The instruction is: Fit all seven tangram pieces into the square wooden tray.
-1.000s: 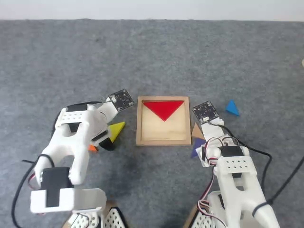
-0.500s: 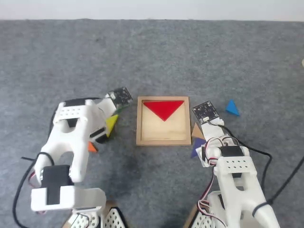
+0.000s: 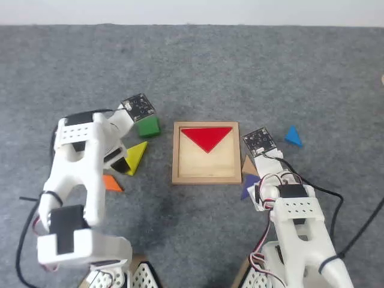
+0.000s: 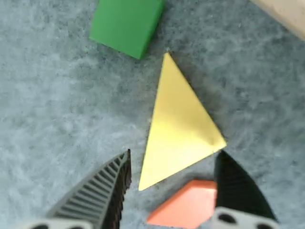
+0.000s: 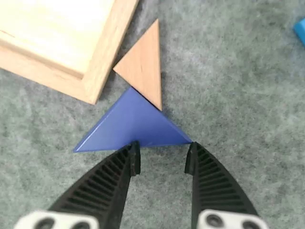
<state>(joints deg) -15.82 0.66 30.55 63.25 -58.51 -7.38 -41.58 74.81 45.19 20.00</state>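
Straddles the yellow triangle (image 4: 178, 124) with the left gripper (image 4: 171, 179), spread wide and gripping nothing; green piece (image 4: 126, 21) and orange piece (image 4: 186, 212) close by. Has the right gripper (image 5: 163, 157) narrowly parted, empty, at the blue triangle (image 5: 133, 126), which touches the tan triangle (image 5: 143, 64) beside the tray (image 3: 206, 179). Inside, against the far rim: the red triangle (image 3: 207, 138).

The grey felt-like table (image 3: 240, 72) is carrying a square wooden tray (image 3: 176, 153). A green block (image 3: 148, 126), a yellow triangle (image 3: 137, 155) and an orange piece (image 3: 111, 183) are lying to its left. A tan wooden triangle (image 3: 248, 165) touching a dark blue triangle (image 3: 248, 187), and a small light blue triangle (image 3: 293, 136), are lying to its right.
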